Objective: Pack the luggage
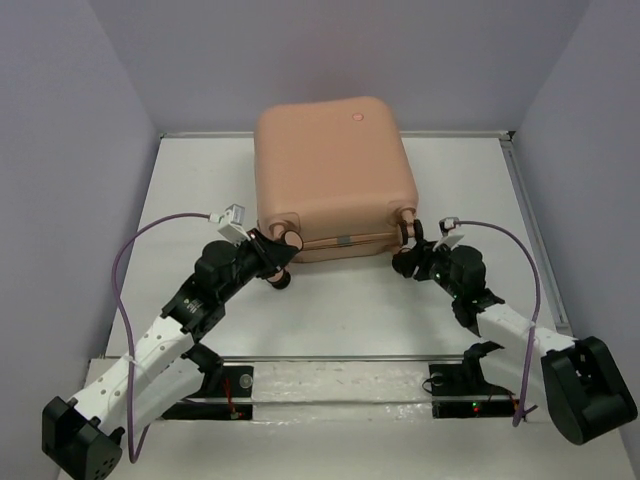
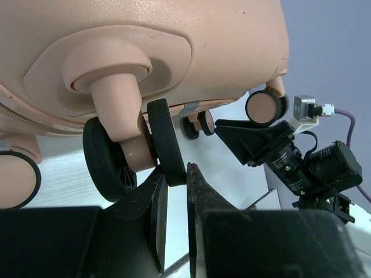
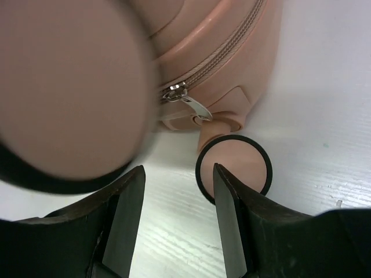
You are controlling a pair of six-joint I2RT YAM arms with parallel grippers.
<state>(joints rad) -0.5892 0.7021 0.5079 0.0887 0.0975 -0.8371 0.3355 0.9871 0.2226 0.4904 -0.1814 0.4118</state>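
The luggage (image 1: 330, 170) is a peach-pink hard-shell suitcase lying flat and zipped shut at the back middle of the white table (image 1: 350, 310). Its wheeled end faces the arms. My left gripper (image 2: 174, 174) is at the near-left corner, shut on the black rim of a caster wheel (image 2: 165, 145). My right gripper (image 3: 178, 168) is at the near-right corner (image 1: 410, 250), open with a caster wheel's black rim and bare table showing between its fingers. The pink-faced caster wheel (image 3: 243, 162) sits just beyond its right finger. The silver zipper pull (image 3: 188, 104) hangs on the seam above.
Grey-lilac walls close in the table on the left, back and right. Purple cables (image 1: 125, 270) loop out from both wrists. A rail (image 1: 350, 358) runs across the near edge between the arm bases. The right arm's camera (image 2: 301, 162) shows in the left wrist view.
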